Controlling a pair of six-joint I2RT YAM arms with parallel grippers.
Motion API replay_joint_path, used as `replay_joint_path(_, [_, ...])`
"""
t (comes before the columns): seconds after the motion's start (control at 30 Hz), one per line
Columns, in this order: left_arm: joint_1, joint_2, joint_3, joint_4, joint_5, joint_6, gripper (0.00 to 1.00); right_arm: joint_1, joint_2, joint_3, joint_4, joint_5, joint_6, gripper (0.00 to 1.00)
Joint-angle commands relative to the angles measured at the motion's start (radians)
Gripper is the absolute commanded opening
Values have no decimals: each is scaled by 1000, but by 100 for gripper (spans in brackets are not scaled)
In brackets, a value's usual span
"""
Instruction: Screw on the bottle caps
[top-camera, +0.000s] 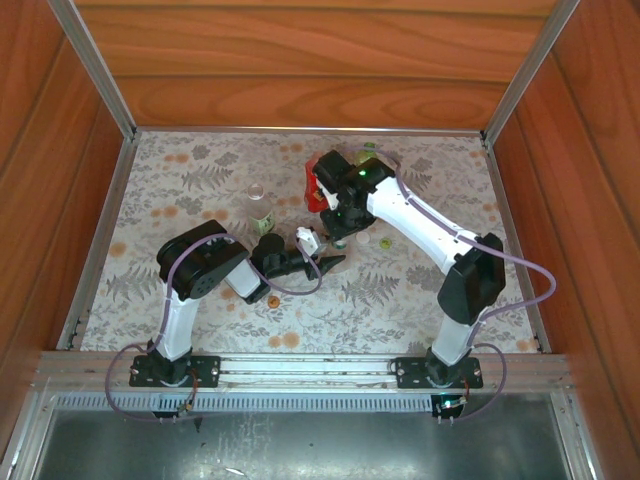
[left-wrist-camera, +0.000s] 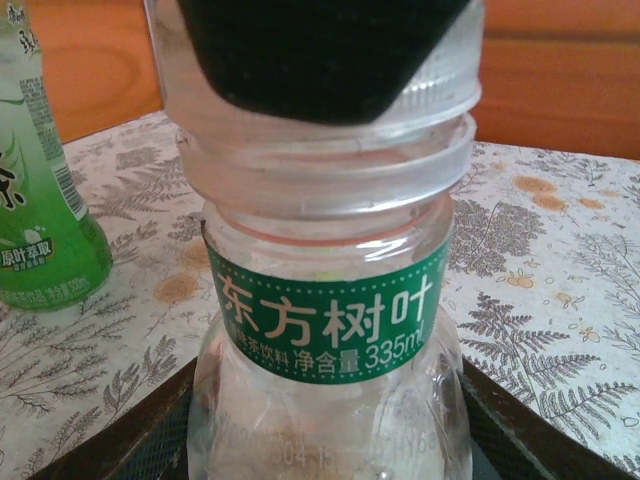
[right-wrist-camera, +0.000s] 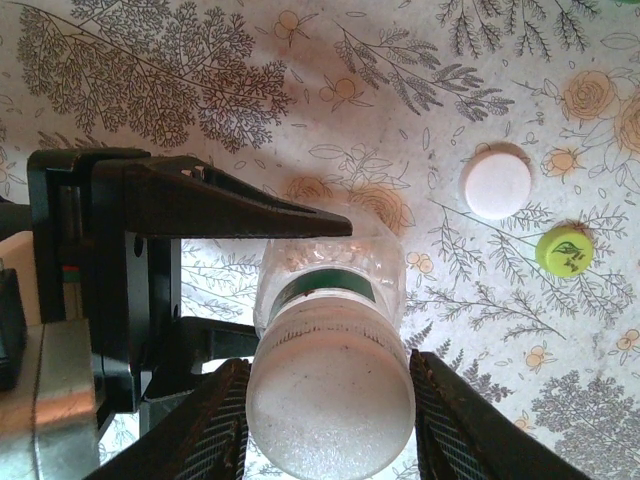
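A clear bottle with a green label (left-wrist-camera: 325, 320) stands upright on the table, and my left gripper (left-wrist-camera: 325, 435) is shut on its body. A white cap (right-wrist-camera: 330, 400) sits on this bottle's neck. My right gripper (right-wrist-camera: 330, 405) comes down from above and is part open around that cap, one finger on each side. In the top view both grippers, left (top-camera: 335, 262) and right (top-camera: 342, 230), meet at mid-table. A loose white cap (right-wrist-camera: 497, 182) and a yellow-green cap (right-wrist-camera: 563, 250) lie on the table just beyond the held bottle.
A green bottle (left-wrist-camera: 40, 200) stands to the left of the held one. A red bottle (top-camera: 315, 187) is behind the right gripper, and another clear bottle (top-camera: 259, 207) stands further left. Wooden walls (top-camera: 300, 70) close in the flowered table.
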Motion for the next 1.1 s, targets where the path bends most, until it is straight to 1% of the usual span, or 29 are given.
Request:
replay_joint_path(0.0, [-9,21,1,-9,13,9,56,6,12,-20,-25,0,2,48])
replay_joint_path(0.03, [-9,21,2,-9,13,9,56,7,2,-24,-12,0,2,52])
replay_joint_path(0.13, [-8,21,1,-9,12,9,56,6,-38,-42,25,11,7,58])
replay_joint_path(0.17, [-9,21,2,-9,11,8,56,6,-52,-49,36,14,8,62])
replay_joint_path(0.27, [-9,21,2,-9,10,8,56,6,-83,-66,55,21,13,72])
replay_joint_path(0.33, [-8,21,2,-9,10,8,56,6,-113,-92,82,12,16,75])
replay_joint_path(0.43, [-9,20,2,-8,11,8,56,7,-187,-147,146,5,26,76])
replay_joint_path(0.5, [-10,20,-1,-8,12,7,56,5,-230,-193,197,15,34,73])
replay_joint_path(0.53, [-8,20,0,-9,13,7,56,3,-243,-212,215,19,35,70])
replay_joint_path(0.67, [-10,20,0,-9,14,8,56,-11,-265,-245,235,5,46,54])
replay_joint_path(0.7, [-9,20,0,-9,15,7,56,-13,-263,-251,235,8,50,48])
replay_joint_path(0.77, [-9,21,0,-8,16,8,56,-17,-255,-255,229,21,52,40])
replay_joint_path(0.8, [-9,20,0,-9,15,8,56,-18,-251,-258,229,23,52,38])
replay_joint_path(1.07, [-10,18,-2,-9,17,7,56,-25,-220,-276,233,22,48,29])
